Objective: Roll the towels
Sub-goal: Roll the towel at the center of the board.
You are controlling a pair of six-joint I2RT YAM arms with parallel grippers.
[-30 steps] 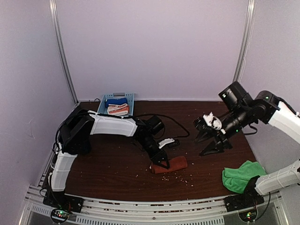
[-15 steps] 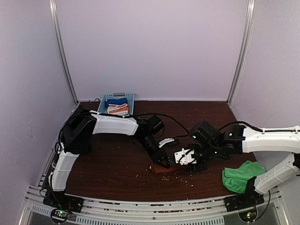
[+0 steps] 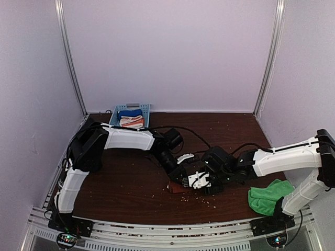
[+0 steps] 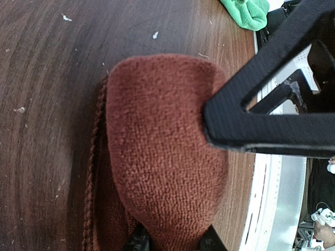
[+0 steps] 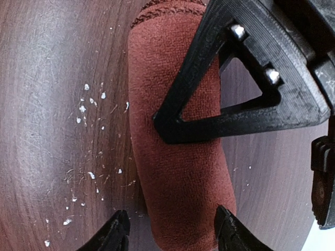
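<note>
My left gripper [image 4: 174, 240] clamps the rolled rust towel [image 4: 162, 157]; my right gripper [image 5: 171, 235] straddles it, jaws spread. Only overhead shows the blue basket [image 3: 131, 106] behind.

The rolled rust-brown cloth towel [image 5: 178, 172] looks nubby and matt; the bright green cloth towel [image 3: 267, 194] fluffy; the dark wood-grain table [image 5: 47, 78] smooth.

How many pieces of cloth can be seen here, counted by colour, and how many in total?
rust-brown towel, rolled: 1
bright green towel: 1
blue cloth, in the basket: 1
white-and-orange striped cloth, in the basket: 1
Total: 4
</note>
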